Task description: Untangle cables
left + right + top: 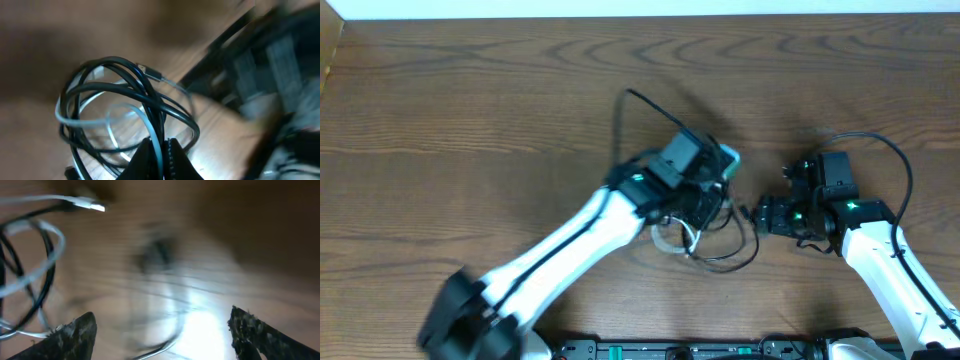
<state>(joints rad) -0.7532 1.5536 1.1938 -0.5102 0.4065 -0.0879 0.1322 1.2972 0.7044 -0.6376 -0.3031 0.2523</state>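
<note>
- Clamping my left gripper [159,159] together on the cables [131,93], pinching the white cord [109,127] among black loops
- I am holding my right gripper [162,316] spread wide apart over the table [250,235]

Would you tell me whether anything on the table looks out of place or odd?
Only the cables: black loops and a white cord hang snarled together above the table, strands crossing. The left gripper is shut on them. Nothing looks spilled or damaged.

No legible text — none anywhere.
</note>
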